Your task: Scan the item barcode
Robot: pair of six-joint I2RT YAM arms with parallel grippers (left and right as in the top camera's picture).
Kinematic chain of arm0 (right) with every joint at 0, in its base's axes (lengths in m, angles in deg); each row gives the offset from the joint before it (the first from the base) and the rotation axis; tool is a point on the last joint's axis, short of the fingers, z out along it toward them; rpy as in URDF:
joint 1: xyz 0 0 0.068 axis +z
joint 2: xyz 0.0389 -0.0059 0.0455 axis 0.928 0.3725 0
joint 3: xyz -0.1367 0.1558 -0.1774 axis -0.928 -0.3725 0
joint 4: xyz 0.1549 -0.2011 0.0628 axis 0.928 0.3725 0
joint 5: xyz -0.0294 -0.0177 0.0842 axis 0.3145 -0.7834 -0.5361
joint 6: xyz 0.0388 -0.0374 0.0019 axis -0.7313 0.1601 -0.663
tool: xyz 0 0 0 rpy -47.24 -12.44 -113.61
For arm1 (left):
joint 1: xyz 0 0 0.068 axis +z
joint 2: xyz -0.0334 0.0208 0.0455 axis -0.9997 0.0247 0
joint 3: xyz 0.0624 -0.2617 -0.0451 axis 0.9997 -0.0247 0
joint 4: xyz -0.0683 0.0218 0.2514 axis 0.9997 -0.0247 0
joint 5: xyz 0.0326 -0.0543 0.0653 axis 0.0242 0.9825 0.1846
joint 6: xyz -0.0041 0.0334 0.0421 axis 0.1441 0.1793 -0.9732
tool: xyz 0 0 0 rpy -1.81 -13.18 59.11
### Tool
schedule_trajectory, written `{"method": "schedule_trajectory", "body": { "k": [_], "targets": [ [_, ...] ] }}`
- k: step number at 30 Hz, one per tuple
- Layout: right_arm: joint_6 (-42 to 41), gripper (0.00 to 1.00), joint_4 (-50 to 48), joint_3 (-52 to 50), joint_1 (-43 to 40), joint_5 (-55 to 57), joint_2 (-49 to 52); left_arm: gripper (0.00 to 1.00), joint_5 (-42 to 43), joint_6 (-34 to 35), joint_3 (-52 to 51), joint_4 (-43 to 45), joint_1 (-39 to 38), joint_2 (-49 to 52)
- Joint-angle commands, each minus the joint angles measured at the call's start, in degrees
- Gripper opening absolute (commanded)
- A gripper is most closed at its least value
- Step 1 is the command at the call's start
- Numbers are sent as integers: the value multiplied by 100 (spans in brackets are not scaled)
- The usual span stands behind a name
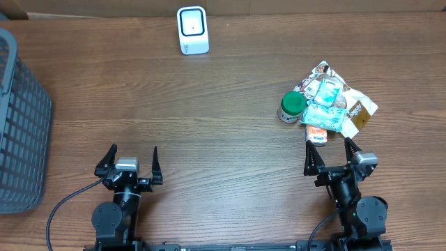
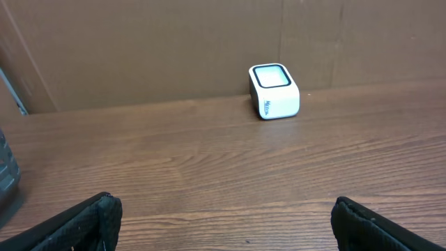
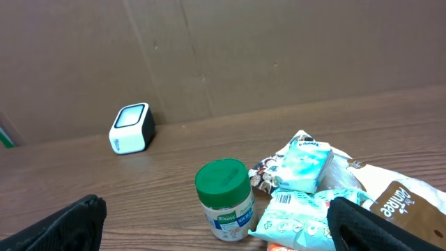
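Wood-grain brown bench [image 1: 223,139] beneath it all, backed by a cardboard wall [image 2: 139,49]. White scanner [image 1: 193,30] with a dark-rimmed window upright at the far edge, well apart from both arms. Grey slatted basket [image 1: 21,118] at the far left, cut off by the frame. To the right, a heap of packets [image 1: 336,104] in teal, white and brown, with a green-lidded jar [image 1: 292,107] upright and touching its left side. Left claw [image 1: 134,149] spread wide and gripping nothing, raised near the front edge, facing the scanner across the bench. Right claw [image 1: 327,143] likewise spread wide and gripping nothing, fingertips just short of the heap, jar and packets directly ahead. Orange packet [image 1: 317,134] at the heap's near edge, just beside one fingertip, only partly showing under the teal ones. Barcode strip visible on a teal packet [image 3: 289,213] from the right wrist, other print too small to read. Brown pouch [image 3: 411,209] cut off at that view's right edge.
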Motion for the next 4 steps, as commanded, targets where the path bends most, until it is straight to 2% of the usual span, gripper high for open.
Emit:
{"method": "schedule_trajectory", "body": {
  "k": [1, 4],
  "targets": [
    [-17, 100, -33, -59, -33, -4, -52, 100, -22, -151, -42, 9, 20, -72],
    [-17, 100, -33, -59, -35, -2, -52, 100, -22, -151, -42, 9, 20, -72]
  ]
}}
